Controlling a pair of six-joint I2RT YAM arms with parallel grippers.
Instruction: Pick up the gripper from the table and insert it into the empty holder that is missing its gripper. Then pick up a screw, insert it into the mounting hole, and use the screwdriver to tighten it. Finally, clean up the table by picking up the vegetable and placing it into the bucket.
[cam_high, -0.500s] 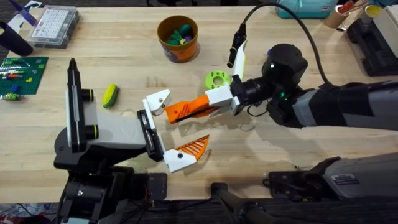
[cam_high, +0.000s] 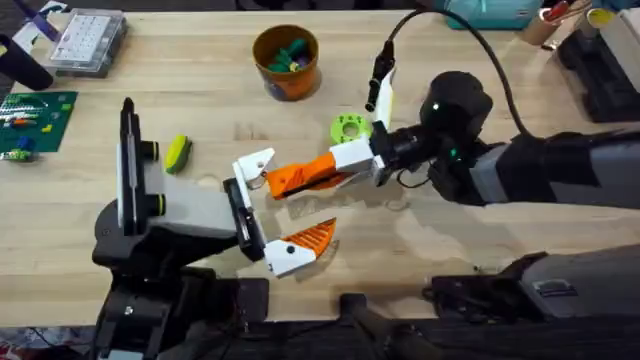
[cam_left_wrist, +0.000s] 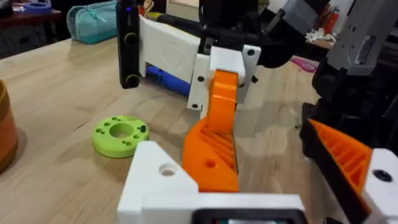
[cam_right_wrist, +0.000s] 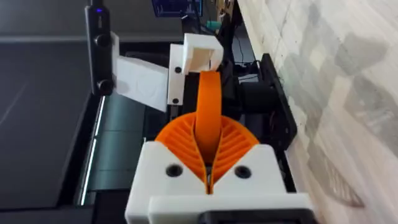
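Held mid-worktop (cam_high: 420, 250) in clamped right jaws (cam_high: 345, 162), orange gripper (cam_high: 305, 175) tip touching the empty white holder (cam_high: 252, 163) on left jaws (cam_high: 262, 210), spread apart, at nine o'clock; best pushed straight and level toward nine to seat without jamming.

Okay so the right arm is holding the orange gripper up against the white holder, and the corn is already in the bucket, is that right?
Not quite. The corn is not in the bucket; the overhead view shows it lying on the table beside the left arm. The rest holds: the right end effector holds the orange gripper at the white holder.
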